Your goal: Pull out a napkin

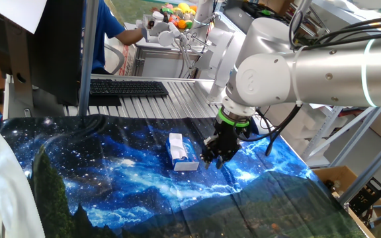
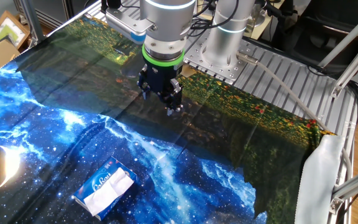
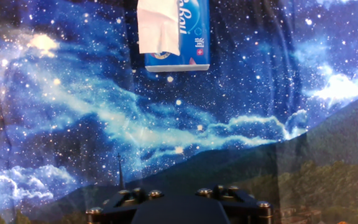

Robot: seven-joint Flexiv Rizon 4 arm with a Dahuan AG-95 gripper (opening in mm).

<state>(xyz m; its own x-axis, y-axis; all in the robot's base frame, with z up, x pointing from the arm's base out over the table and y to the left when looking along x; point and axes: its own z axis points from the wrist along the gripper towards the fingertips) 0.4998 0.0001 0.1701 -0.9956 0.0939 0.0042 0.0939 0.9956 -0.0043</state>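
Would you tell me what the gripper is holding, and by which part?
Nothing: the gripper is apart from the napkin, which lies on its pack.

The napkin (image 3: 156, 28), a wrinkled white tissue sheet, lies draped on top of the blue pack (image 3: 188, 37) at the hand view's top centre, covering its left part, edges crumpled.

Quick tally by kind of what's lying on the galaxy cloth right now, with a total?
Tissue packs: 1, the blue-and-white tissue pack
Napkins: 1, the white napkin sticking out of the pack's top
Total: 2
The pincer hangs above the cloth, apart from both.
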